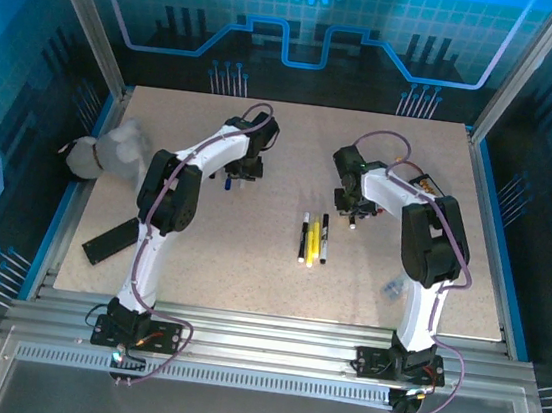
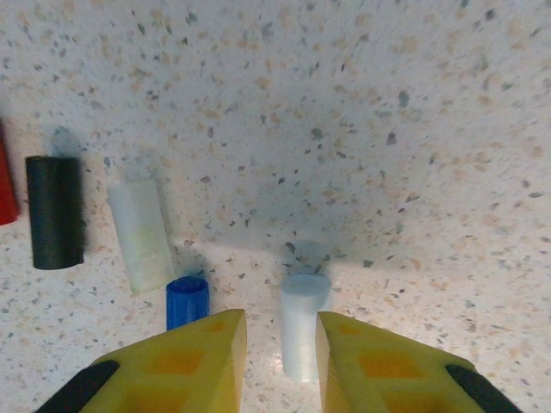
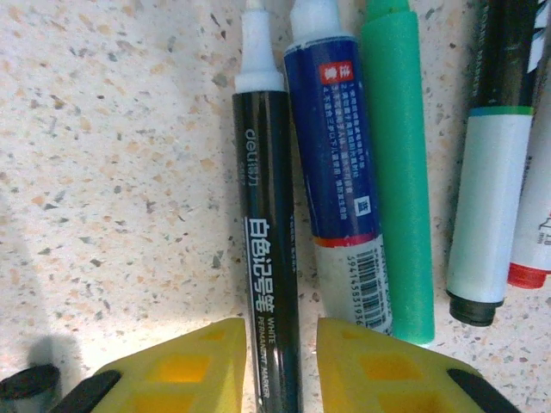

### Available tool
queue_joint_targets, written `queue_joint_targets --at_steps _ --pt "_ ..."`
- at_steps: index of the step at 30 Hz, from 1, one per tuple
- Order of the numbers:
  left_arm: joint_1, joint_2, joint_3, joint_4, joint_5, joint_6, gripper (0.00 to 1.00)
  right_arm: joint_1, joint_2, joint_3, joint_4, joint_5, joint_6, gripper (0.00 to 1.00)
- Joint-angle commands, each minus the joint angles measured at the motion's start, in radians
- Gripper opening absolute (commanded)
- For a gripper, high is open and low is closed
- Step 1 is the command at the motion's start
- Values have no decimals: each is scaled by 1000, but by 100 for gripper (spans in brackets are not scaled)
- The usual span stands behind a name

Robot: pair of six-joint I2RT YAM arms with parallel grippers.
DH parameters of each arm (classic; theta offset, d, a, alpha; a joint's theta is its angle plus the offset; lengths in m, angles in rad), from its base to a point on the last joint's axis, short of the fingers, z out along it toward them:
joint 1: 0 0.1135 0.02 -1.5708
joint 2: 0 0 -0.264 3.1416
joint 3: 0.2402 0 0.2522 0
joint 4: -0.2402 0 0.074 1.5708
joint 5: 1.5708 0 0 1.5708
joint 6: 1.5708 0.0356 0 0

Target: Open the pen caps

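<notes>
the left gripper [image 2: 281, 320] is hovering low over the speckled beige tabletop [image 1: 294, 138], on the far side and left of the middle. its yellow fingers [image 2: 185, 361] are standing slightly apart. a pale bluish-white short plastic pen cap [image 2: 304, 325] is lying on the table between them, and a clear gap is showing on its left side, so the jaws are parted and not pinching it. to the left of it in the wrist view, a small blue cap [image 2: 187, 301], a translucent white cap [image 2: 140, 237] and a black cap [image 2: 54, 212] are lying loose on the table. a sliver of a red cap [image 2: 5, 194] is showing at the picture's edge.

the right gripper [image 3: 281, 331] is sitting right of the table's middle. its jaws are also parted, straddling a black marker pen body with a bare white tip [image 3: 267, 258], with a thin gap showing on each side. beside that pen, a blue-labelled pen [image 3: 331, 155], a green pen [image 3: 392, 172] and a white pen with a black end [image 3: 491, 215] are lying side by side. a flat black rectangular device [image 1: 111, 240] is resting near the table's left edge, on the near side.
</notes>
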Motion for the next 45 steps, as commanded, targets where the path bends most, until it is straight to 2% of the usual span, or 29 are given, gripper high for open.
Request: queue_joint_targets --at_steps 1,6,12,17,20,25,36,45 --pt "-23 -42 62 -64 -41 22 28 -12 -102 20 -22 -22 19 29" --pt "-51 -130 56 -51 -30 9 31 0 -282 -71 60 -133 40 32" --pt "-116 -242 -29 38 97 -41 32 42 -492 -240 148 -264 103 44" --pt "-189 -313 -151 142 176 -93 34 157 -603 -327 147 -221 161 47" --pt "-213 -326 -217 191 201 -112 35 212 -618 -365 155 -205 195 47" --pt "-229 -280 -265 216 230 -130 35 238 -584 -402 156 -187 228 47" --pt "-312 -140 -182 205 248 -145 35 230 -547 -432 174 -186 232 49" --pt "-340 -66 -122 193 248 -148 36 211 -601 -478 175 -182 237 51"
